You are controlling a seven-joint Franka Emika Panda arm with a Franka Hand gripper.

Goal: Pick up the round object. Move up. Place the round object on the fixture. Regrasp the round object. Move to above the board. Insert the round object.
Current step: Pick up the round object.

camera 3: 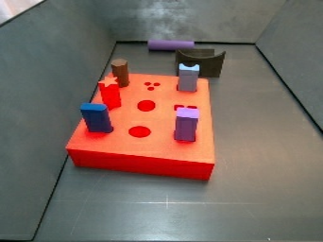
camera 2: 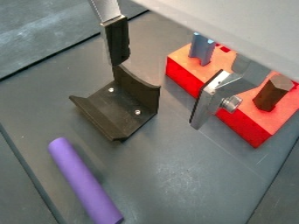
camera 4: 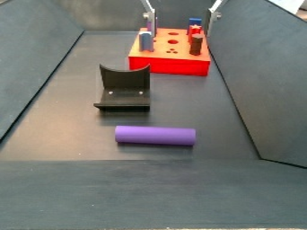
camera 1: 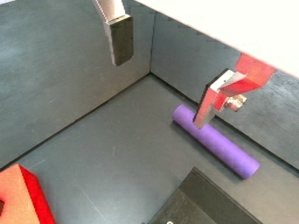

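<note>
The round object, a long purple cylinder (camera 4: 155, 136), lies flat on the grey floor, also in a side view (camera 3: 171, 44) and in both wrist views (camera 1: 214, 142) (camera 2: 84, 179). The fixture (camera 4: 124, 88) (camera 3: 199, 62) (camera 2: 122, 105), a dark curved cradle, stands between the cylinder and the red board (camera 4: 168, 63) (camera 3: 145, 142) (camera 2: 251, 122). My gripper (camera 1: 163, 92) (camera 2: 159, 92) (camera 4: 182, 16) hangs high above the floor, open, with nothing between its fingers. One silver finger (camera 1: 211, 103) lines up over the cylinder's end in a wrist view. The gripper is out of frame in one side view.
Pegs stand on the board: blue (camera 3: 96, 117), red (camera 3: 110, 93), brown (camera 3: 120, 72), purple (camera 3: 187, 124) and grey-blue (camera 3: 188, 77), with round holes (camera 3: 142, 131) between them. Grey walls (camera 4: 42, 76) enclose the floor on all sides.
</note>
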